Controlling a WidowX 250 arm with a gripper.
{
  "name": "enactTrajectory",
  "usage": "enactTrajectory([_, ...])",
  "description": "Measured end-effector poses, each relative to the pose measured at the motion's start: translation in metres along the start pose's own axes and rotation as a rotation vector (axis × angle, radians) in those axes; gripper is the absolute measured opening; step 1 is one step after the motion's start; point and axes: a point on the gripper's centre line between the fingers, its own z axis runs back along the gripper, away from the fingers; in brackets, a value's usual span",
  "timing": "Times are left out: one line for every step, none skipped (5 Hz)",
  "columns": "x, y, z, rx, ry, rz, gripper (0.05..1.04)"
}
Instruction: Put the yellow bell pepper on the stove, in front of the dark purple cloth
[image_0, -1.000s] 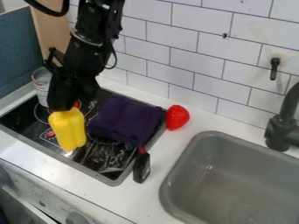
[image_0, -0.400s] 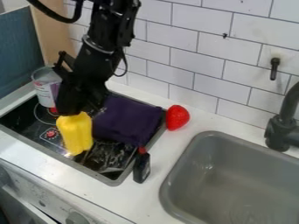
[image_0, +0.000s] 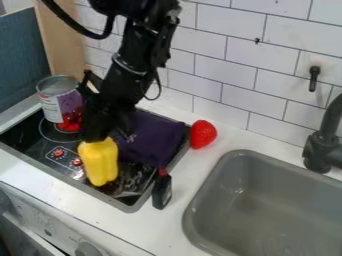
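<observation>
Here's the gripper (image_0: 99, 137), fingers closed on the top of the yellow pepper (image_0: 99, 163), right beside the cloth (image_0: 155, 139)! Looks light, firm and a touch slippery, so a snug pinch up top suits it nicely

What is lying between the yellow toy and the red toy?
The purple cloth lies between the yellow toy and the red toy, as the camera view shows.

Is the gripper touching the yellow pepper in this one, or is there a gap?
Touching: the camera view shows the lower end of the gripper right against the top of the yellow pepper, which hangs below it.
</observation>
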Motion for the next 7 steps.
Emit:
enactTrajectory([0.001,-0.002,-0.003,0.007,0.019,0.002,0.125])
enactTrajectory([0.004,-0.006,-0.003,-0.015,0.005,-0.005,0.323])
enactTrajectory([0.004,-0.004,-0.001,-0.011,-0.014,0.032,0.599])
enactTrajectory([-0.002,-0.003,0.011,-0.028,-0.058,0.053,0.898])
enactTrajectory([-0.011,-0.005,0.025,-0.081,-0.100,0.044,1.009])
enactTrajectory([-0.014,0.013,0.026,-0.145,-0.108,0.085,1.005])
enactTrajectory([-0.005,0.038,0.027,-0.191,-0.164,0.114,1.003])
